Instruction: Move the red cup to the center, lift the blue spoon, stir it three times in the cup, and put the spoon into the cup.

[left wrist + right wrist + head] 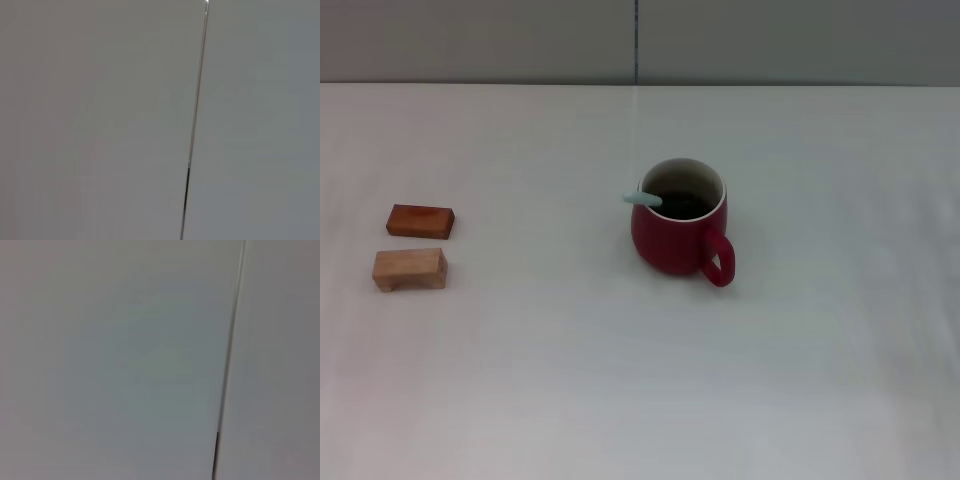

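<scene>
A: Cup pos?
B: Red cup (680,220) upright nr centre of table (620,380), handle toward the robot and a bit to its right. Blue spoon (642,199) inside it, pale handle tip poking over rim on robot's left side; bowl end hidden in the dark interior.
A: Arms, grippers?
B: Neither in head view. Both wrist views show only grey panels w/ a thin seam. Gripper state: can't tell, out of sight.
A: Else?
B: Two wooden blocks at robot's left: reddish block (420,221) farther, pale block (410,269) nearer, close together, well apart from cup.
</scene>
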You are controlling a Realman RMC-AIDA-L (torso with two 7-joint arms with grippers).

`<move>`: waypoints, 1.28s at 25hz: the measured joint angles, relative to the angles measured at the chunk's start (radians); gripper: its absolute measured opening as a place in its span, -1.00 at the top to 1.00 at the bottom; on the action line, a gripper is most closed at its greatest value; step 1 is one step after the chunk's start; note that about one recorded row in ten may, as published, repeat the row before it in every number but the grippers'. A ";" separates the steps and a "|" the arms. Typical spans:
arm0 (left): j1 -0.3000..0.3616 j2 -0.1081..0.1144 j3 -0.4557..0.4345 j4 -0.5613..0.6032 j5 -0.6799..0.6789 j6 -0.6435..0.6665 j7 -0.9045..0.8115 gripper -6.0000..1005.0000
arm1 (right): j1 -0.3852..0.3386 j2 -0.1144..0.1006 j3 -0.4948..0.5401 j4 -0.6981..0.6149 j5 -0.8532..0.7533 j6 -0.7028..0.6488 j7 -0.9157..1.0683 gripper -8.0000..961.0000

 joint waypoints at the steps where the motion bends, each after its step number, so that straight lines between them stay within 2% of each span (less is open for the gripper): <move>1: 0.000 0.000 0.000 -0.002 0.000 -0.002 -0.001 0.03 | -0.002 0.000 0.001 0.000 0.000 0.000 0.000 0.04; 4: 0.001 0.000 -0.001 -0.006 -0.001 -0.014 -0.001 -0.27 | -0.005 0.000 0.001 0.000 -0.002 0.000 0.000 0.02; 12: 0.002 -0.002 -0.012 -0.009 -0.002 -0.015 -0.001 -0.66 | -0.010 -0.002 0.027 0.001 0.001 -0.017 0.000 -0.03; 16: 0.001 -0.002 -0.012 -0.009 -0.002 -0.013 -0.001 -0.68 | -0.020 0.000 0.044 0.001 0.001 -0.046 0.000 -0.06; 21: 0.000 -0.003 -0.028 -0.011 -0.003 -0.014 0.000 -0.68 | -0.025 0.001 0.059 -0.001 0.001 -0.052 0.000 -0.37; 32: -0.012 -0.005 -0.072 -0.033 -0.004 0.007 0.005 -0.68 | -0.021 0.000 0.069 -0.004 0.001 -0.043 -0.007 -0.37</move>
